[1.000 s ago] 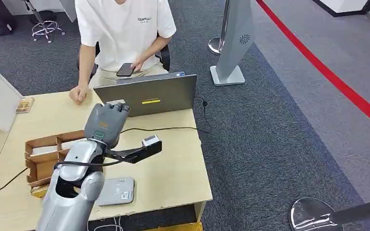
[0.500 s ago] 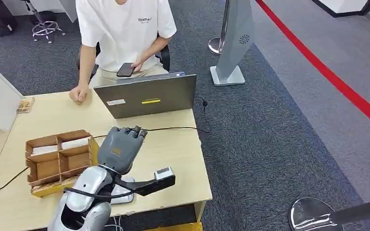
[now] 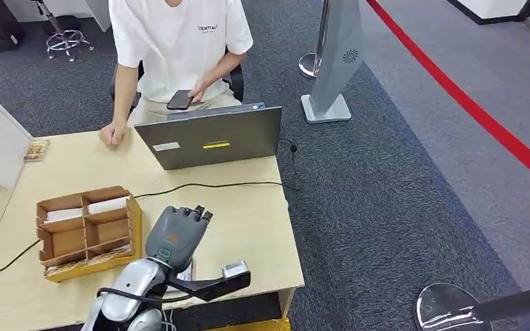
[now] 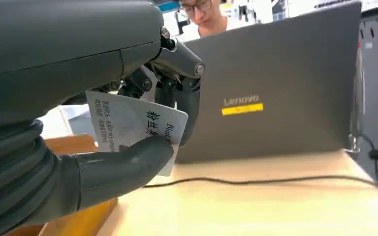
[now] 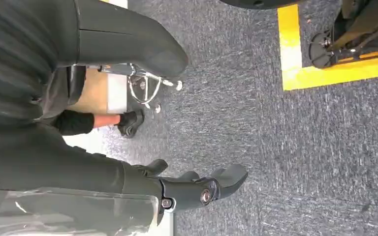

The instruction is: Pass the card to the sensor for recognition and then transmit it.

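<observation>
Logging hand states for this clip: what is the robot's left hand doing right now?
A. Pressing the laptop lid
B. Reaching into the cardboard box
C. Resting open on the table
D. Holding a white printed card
D: in the left wrist view the left hand pinches a white printed card between thumb and fingers, in front of the grey laptop without touching it.

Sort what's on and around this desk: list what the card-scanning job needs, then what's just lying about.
Job:
left hand, holding the card
card reader, partly under that hand
person seated across the desk

Lying about:
Lenovo laptop
cardboard divider box
black cable
phone
</observation>
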Motion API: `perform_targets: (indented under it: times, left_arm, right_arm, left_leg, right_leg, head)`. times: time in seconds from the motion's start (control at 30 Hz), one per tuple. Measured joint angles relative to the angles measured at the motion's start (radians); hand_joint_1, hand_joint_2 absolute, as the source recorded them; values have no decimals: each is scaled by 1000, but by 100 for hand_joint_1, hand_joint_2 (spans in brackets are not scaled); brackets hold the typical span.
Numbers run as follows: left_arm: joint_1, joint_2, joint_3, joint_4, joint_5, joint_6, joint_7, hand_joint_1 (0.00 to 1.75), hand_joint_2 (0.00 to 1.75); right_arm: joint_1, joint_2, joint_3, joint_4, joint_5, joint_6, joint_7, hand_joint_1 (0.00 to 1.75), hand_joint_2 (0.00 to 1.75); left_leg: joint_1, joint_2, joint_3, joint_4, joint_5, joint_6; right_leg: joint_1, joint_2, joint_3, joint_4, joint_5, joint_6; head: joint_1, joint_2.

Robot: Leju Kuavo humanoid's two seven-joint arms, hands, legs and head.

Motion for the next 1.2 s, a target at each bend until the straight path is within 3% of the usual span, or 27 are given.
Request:
perform_targets:
  times: [0.9,1.07,1.2]
  left_arm:
    - [12,7,0,39,-2,2,2,175,175]
    - [20,8,9,72,-65,-24,64,175,175]
    - [35,7,30,142,-117,-24,73,175,175]
  right_arm:
    - [3,0,0,-5,0,0,0,0,175]
    - [2,0,0,-7,24,28,-1,0,175]
    - [1,0,-11,-8,66,57,-11,0,175]
  left_leg:
    - [0,0,0,0,0,0]
    - [0,0,0,0,0,0]
    - [0,-1,-1,0,0,0]
  right_leg:
    - [0,0,0,0,0,0]
    - [0,0,0,0,0,0]
    - [0,-1,0,0,0,0]
  head:
    - [0,0]
    - [0,0]
    - [1,0]
